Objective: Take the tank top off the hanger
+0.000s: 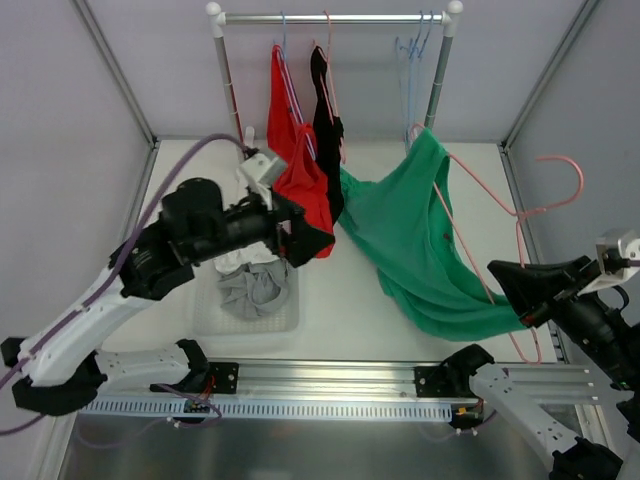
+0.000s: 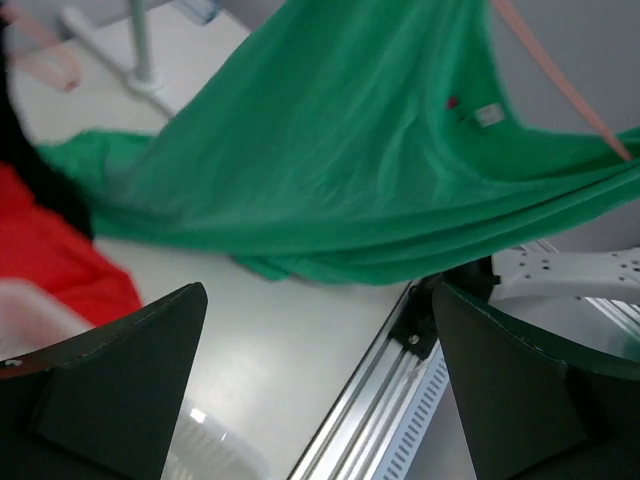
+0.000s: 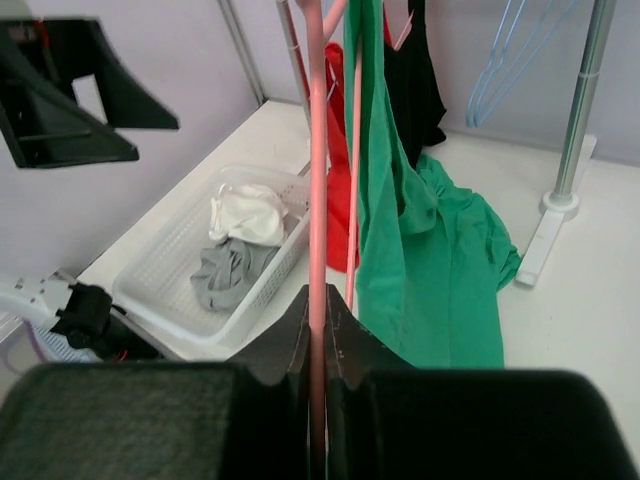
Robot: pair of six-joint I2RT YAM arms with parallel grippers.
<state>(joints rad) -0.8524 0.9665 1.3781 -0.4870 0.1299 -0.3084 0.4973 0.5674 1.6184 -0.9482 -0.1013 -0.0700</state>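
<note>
The green tank top point(image 1: 420, 240) hangs off a pink hanger point(image 1: 520, 213), with its lower part sagging onto the white table. One hanger arm runs into the fabric. My right gripper point(image 1: 507, 277) is shut on the hanger's pink bar point(image 3: 317, 150), which passes straight between the closed fingertips of the right gripper point(image 3: 317, 297). The green tank top point(image 3: 440, 270) drapes just left of that bar. My left gripper point(image 1: 298, 238) is open beside a red tank top point(image 1: 305, 185), left of the green one. In the left wrist view the left gripper point(image 2: 318, 292) holds nothing and the green tank top point(image 2: 330, 140) spreads ahead.
A red and a black tank top point(image 1: 325, 120) hang from the rack rail point(image 1: 330, 17), with empty blue hangers point(image 1: 410, 50) to the right. A white basket point(image 1: 210, 315) with grey cloth point(image 1: 255, 290) and white cloth sits under the left arm. The rack foot point(image 3: 545, 240) stands at right.
</note>
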